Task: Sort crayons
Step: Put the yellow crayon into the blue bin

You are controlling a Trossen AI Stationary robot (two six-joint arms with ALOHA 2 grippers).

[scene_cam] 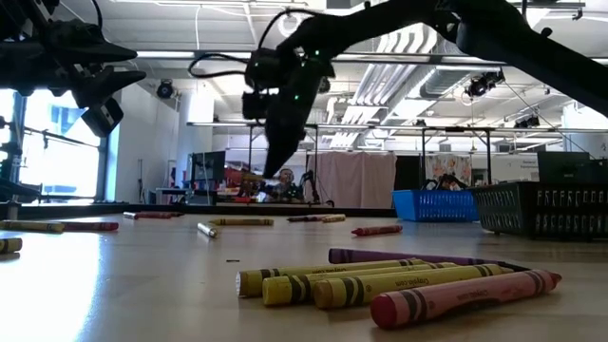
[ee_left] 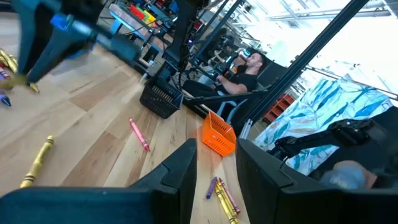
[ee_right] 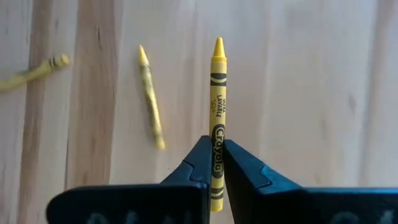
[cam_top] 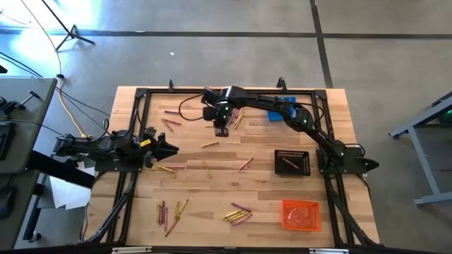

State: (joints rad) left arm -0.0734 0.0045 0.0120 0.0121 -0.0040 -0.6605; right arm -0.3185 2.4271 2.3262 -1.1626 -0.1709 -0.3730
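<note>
While left arm waits, right fingers (ee_right: 213,163) pinching yellow crayon (ee_right: 217,93)

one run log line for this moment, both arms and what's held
step: pick crayon | right gripper: shut on yellow crayon, over far middle of table | left gripper: open, waiting at left edge | black basket: one crayon inside

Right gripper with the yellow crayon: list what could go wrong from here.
1. The right gripper pinches the yellow crayon near one end, so it may pivot or slip during travel.
2. Its long free end could miss or catch on a basket rim, such as the black basket.
3. A drop could land it among the loose crayons.
</note>
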